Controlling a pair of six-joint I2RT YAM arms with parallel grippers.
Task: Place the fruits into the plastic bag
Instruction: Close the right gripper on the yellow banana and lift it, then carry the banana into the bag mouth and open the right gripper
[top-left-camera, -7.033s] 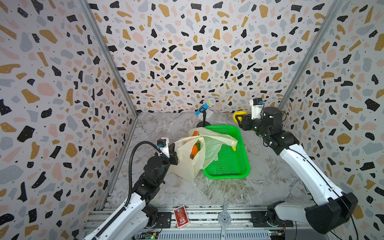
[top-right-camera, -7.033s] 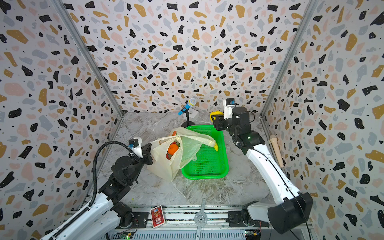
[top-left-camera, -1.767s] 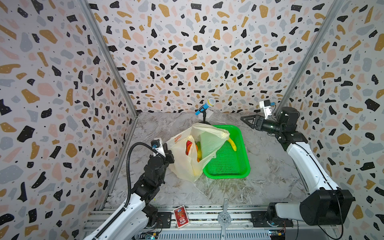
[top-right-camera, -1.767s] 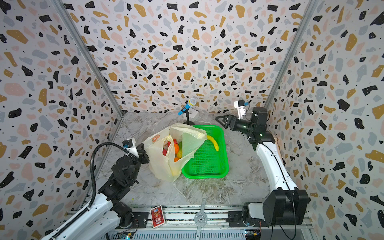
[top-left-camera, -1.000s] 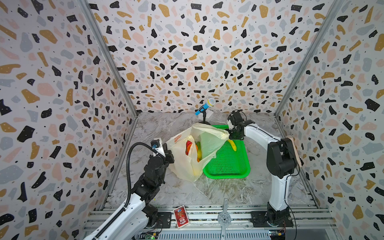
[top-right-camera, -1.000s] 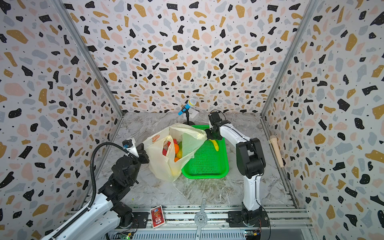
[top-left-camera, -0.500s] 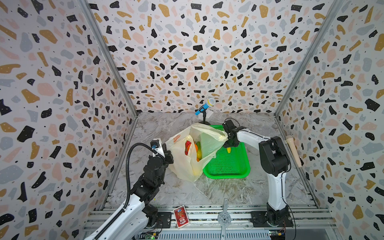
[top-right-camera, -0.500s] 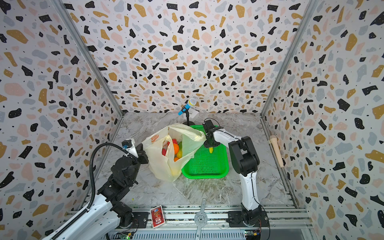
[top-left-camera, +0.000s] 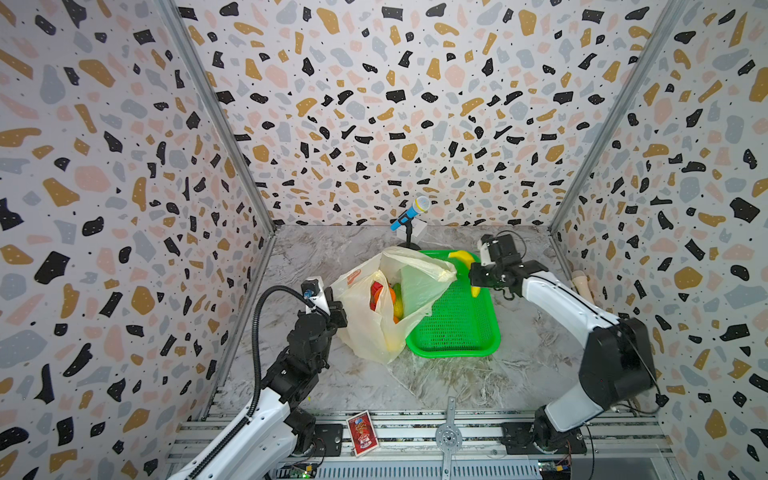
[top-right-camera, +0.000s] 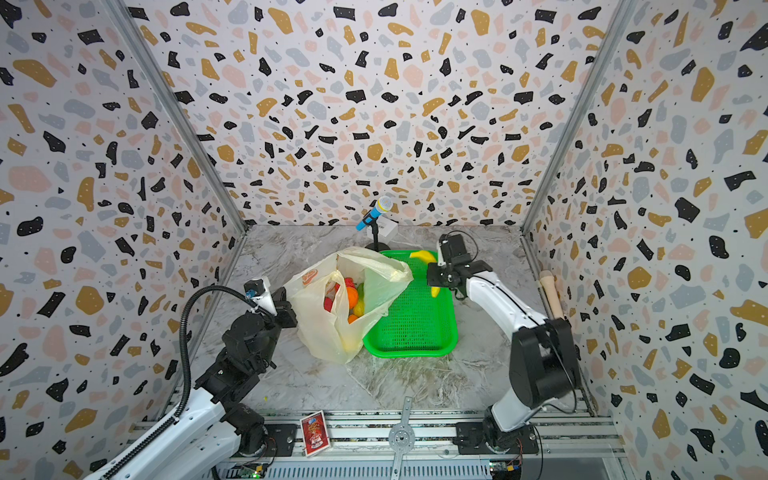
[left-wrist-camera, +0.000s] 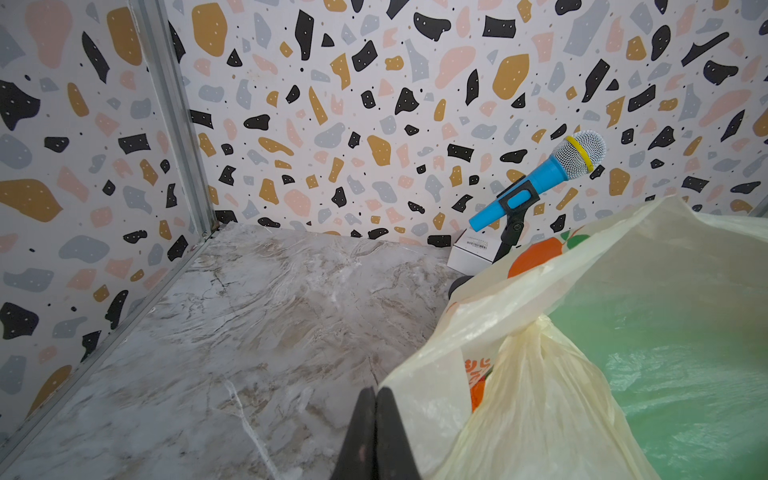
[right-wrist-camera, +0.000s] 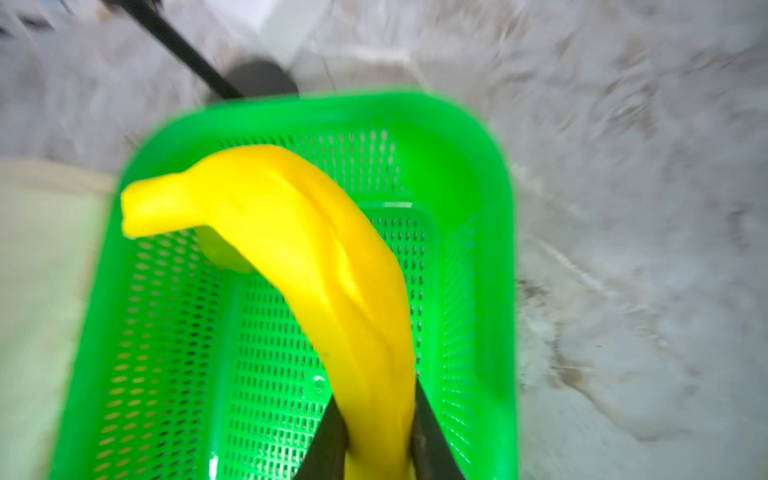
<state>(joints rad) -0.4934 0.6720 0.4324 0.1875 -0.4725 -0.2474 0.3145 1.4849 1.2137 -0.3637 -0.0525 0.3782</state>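
Observation:
The plastic bag (top-left-camera: 419, 278) (top-right-camera: 316, 328) stands open on the marble floor and leans against the green basket (top-left-camera: 457, 332) (top-right-camera: 415, 332). Red, orange and yellow-green fruits (top-left-camera: 386, 299) (top-right-camera: 352, 297) lie inside it. My left gripper (top-left-camera: 334, 305) (top-right-camera: 289, 309) (left-wrist-camera: 376, 409) is shut on the left edge of the bag (left-wrist-camera: 540, 395). My right gripper (top-left-camera: 478, 276) (top-right-camera: 437, 277) (right-wrist-camera: 374, 399) is shut on a yellow banana (top-left-camera: 460, 255) (top-right-camera: 424, 255) (right-wrist-camera: 299, 249). The banana hangs over the basket's (right-wrist-camera: 465, 174) far end, to the right of the bag's mouth.
A blue toy microphone (top-left-camera: 409, 212) (top-right-camera: 374, 214) (left-wrist-camera: 544, 178) on a black stand, with a white box (left-wrist-camera: 471, 253) beside it, stands behind the bag. A wooden stick (top-left-camera: 582, 284) (top-right-camera: 550, 291) lies along the right wall. A red card (top-left-camera: 362, 428) sits on the front rail.
My right gripper has closed on the banana in the basket and raised it, the arm pulling back to the right. The left gripper and the bag have stayed put.

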